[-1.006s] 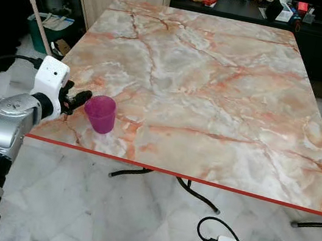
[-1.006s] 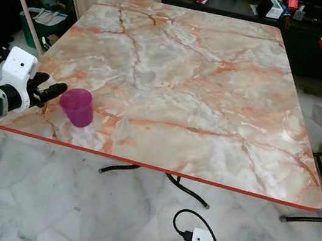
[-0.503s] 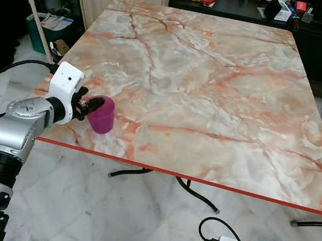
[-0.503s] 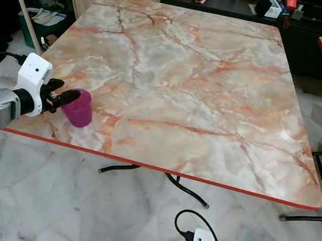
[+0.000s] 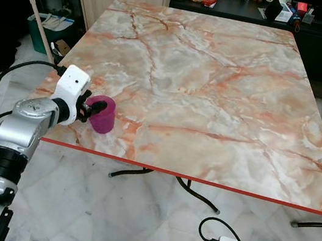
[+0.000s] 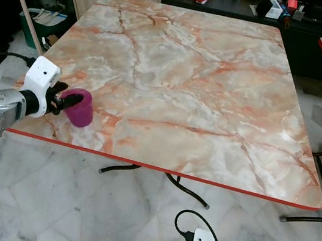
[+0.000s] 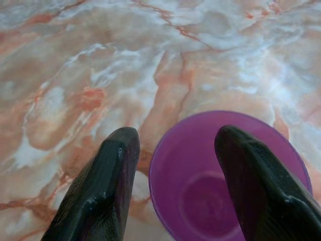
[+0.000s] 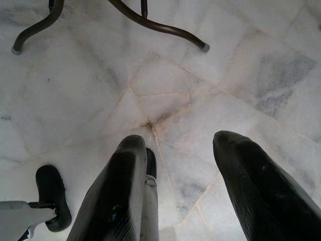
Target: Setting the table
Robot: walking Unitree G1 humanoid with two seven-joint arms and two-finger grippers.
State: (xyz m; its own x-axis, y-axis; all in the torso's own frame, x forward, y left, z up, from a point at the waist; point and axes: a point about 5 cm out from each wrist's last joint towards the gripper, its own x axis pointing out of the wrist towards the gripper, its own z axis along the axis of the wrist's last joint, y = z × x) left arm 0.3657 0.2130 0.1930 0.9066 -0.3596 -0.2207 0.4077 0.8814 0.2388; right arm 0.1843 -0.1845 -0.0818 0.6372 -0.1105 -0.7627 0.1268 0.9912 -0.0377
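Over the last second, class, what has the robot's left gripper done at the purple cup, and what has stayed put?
The left gripper has moved in along the table's near edge to the purple cup; its open fingers now straddle the cup's rim, one outside and one over the mouth, not yet closed. The cup stays upright on the marble table. The right gripper still hangs over the floor.

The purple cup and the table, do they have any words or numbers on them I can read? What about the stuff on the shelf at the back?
Purple cup: plain, no words or numbers.
Marble table: only its pattern, no writing.
Left gripper, at the cup: no label that can be read.
Boxes and jars on the dark shelf: any print is too small and blurred to read.
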